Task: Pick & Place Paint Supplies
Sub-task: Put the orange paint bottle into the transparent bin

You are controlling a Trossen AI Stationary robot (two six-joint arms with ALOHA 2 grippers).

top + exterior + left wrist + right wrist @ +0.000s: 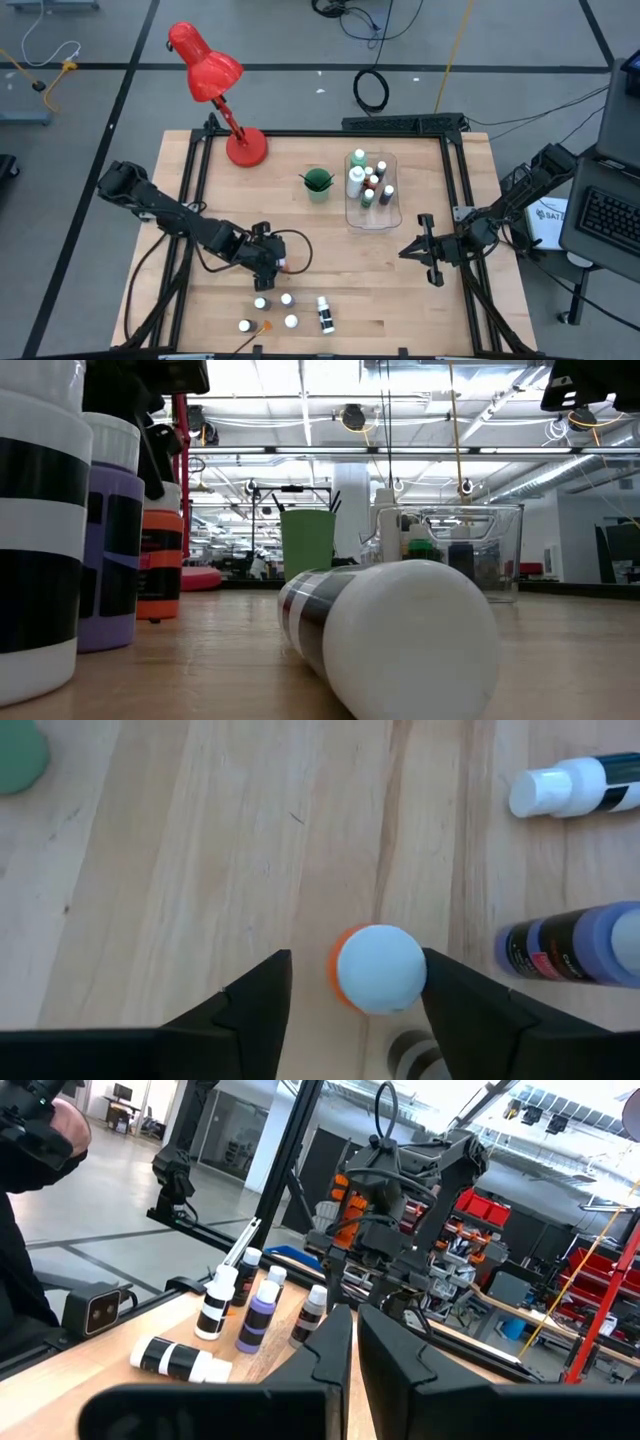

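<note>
Nearest the low camera: a black-banded bottle (385,635) lying on its side, white base facing the lens, on the wooden table (400,290). At the far left of that view stand three upright bottles, a black-banded one (35,530), a purple bottle (108,545), an orange bottle (160,555).

Left side of the table: left arm reaches in low, left gripper (355,995) directly over the orange bottle (375,970), fingers (250,1010) apart with one on each side of its white cap. The far finger looks to be touching the cap; the other stands clear with a gap. Not clamped. The purple bottle (575,945) is just beside it, and the lying bottle (575,788) sits farther off.

From above, the small cluster of white-capped bottles (275,310) sits at the table's front edge, the lying bottle (324,314) to its right.

Middle back: red desk lamp (215,85), then a green cup (318,184) with dark brush handles sticking up.

Right of the cup: clear bin (372,215) already holding several bottles, a taller white one (356,180) among them.

Far right: right gripper (426,250) hovers over bare table in front of the bin, fingers (330,1355) pressed together, nothing held.
</note>
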